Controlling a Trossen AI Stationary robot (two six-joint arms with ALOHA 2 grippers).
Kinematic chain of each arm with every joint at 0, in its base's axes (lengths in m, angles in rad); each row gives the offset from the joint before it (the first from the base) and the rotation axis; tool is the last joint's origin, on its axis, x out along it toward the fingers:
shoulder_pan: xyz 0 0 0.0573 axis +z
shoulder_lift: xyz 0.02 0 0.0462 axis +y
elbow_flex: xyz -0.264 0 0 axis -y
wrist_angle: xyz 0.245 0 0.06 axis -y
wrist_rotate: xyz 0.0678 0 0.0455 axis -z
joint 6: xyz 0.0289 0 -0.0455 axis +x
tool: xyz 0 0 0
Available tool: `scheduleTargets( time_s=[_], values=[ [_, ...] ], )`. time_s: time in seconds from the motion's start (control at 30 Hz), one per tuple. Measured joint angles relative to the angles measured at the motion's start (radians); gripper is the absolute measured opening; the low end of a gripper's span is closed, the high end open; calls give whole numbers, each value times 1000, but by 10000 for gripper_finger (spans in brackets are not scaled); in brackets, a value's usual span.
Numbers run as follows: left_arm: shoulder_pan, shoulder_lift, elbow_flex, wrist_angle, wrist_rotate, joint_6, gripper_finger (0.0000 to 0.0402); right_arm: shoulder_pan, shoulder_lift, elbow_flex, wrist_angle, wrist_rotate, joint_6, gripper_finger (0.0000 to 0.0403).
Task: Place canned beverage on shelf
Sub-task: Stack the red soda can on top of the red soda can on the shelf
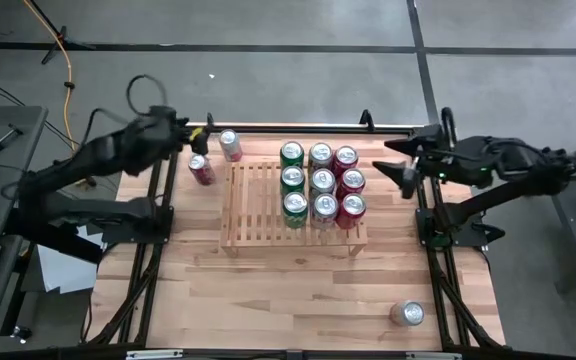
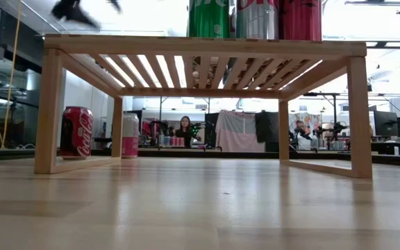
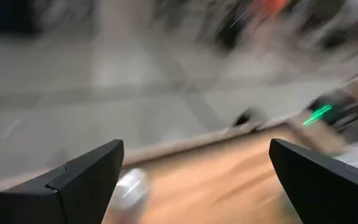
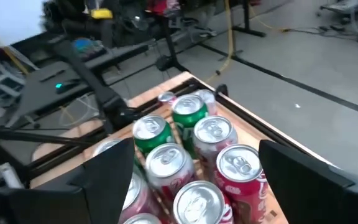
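A lone silver can lies near the table's front edge, at 5 o'clock from the shelf. The shelf stands mid-table with 9 cans upright on its right half. At its 10 o'clock, 2 more cans sit under the left gripper, fingers wide apart, holding nothing. The right gripper hovers at 3 o'clock, open and empty.

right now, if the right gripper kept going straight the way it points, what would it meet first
Probably the red cans at the near edge of the shelf. The open right gripper points at that block of cans, though it may sit high enough to pass over them.
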Motion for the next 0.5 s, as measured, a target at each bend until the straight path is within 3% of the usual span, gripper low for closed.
scheduleTargets(
  time_s=[0.13,0.27,0.5],
  values=[
    [298,58,0,-296,283,-36,392,-41,46,0,1,0,15,328],
    [481,124,-65,-367,511,39,392,-84,89,-1,0,-32,17,328],
    [548,206,-150,-366,562,61,392,-131,139,-1,-1,-109,18,328]
  ],
)
